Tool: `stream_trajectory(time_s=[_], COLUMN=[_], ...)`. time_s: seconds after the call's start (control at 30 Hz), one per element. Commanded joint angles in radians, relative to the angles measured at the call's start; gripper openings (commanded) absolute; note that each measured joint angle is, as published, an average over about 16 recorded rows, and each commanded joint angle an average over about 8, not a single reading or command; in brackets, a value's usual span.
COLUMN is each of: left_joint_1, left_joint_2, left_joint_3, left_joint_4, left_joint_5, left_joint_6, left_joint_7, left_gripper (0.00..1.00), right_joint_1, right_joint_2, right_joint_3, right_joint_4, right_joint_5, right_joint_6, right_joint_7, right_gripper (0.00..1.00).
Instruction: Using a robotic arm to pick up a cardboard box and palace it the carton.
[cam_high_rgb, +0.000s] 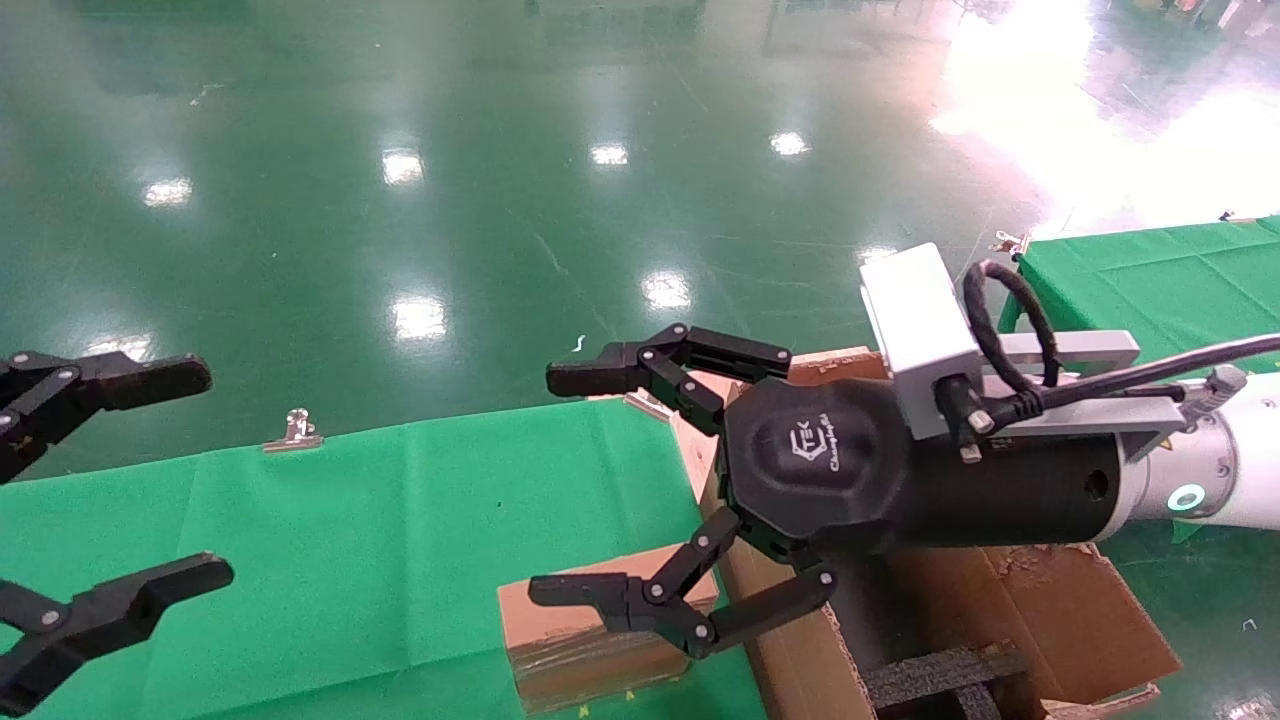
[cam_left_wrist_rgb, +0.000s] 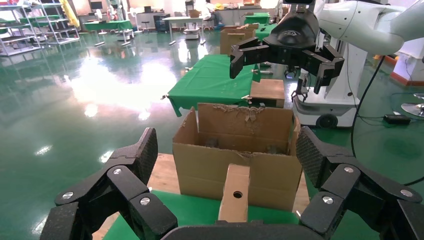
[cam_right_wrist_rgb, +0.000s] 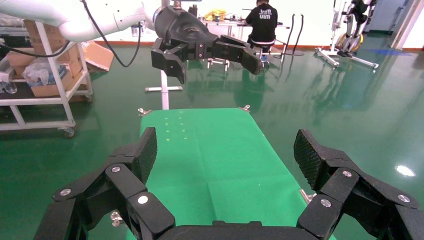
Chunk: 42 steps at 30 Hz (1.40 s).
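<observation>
Above green cloth (cam_high_rgb: 350, 540), right gripper (cam_high_rgb: 565, 485) gapes wide, empty, over cardboard box (cam_high_rgb: 590, 640).

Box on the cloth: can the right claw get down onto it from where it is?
Probably yes. The right claw hangs open above the box, nothing lies between them, and the carton sits just beside it.

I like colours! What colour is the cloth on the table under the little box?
Green. The cloth shows best in the head view, with the brown little box lying on it.
</observation>
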Motion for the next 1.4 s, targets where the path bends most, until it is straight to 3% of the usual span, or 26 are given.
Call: stream_trajectory(time_s=[0.03,0.43,0.47,0.7,0.73,1.0,1.4], left_joint_1=[0.000,0.000,0.000,0.000,0.000,0.000,0.000], left_joint_2=[0.000,0.000,0.000,0.000,0.000,0.000,0.000], left_joint_3=[0.000,0.000,0.000,0.000,0.000,0.000,0.000], left_joint_4=[0.000,0.000,0.000,0.000,0.000,0.000,0.000], left_joint_5=[0.000,0.000,0.000,0.000,0.000,0.000,0.000], left_joint_6=[0.000,0.000,0.000,0.000,0.000,0.000,0.000], left_joint_7=[0.000,0.000,0.000,0.000,0.000,0.000,0.000], left_gripper=[1.00,1.00,0.92,0.05,0.00,0.00,0.00], right_joint_1=[0.000,0.000,0.000,0.000,0.000,0.025,0.202], right_joint_2=[0.000,0.000,0.000,0.000,0.000,0.006,-0.079], right_joint_3=[0.000,0.000,0.000,0.000,0.000,-0.030,-0.216], right_joint_4=[0.000,0.000,0.000,0.000,0.000,0.018,0.041], right_joint_5=[0.000,0.000,0.000,0.000,0.000,-0.075,-0.473], right_joint_6=[0.000,0.000,0.000,0.000,0.000,0.005,-0.016], right_joint_7=[0.000,0.000,0.000,0.000,0.000,0.014,0.073], right_gripper=[1.00,1.00,1.00,1.00,1.00,1.00,1.00])
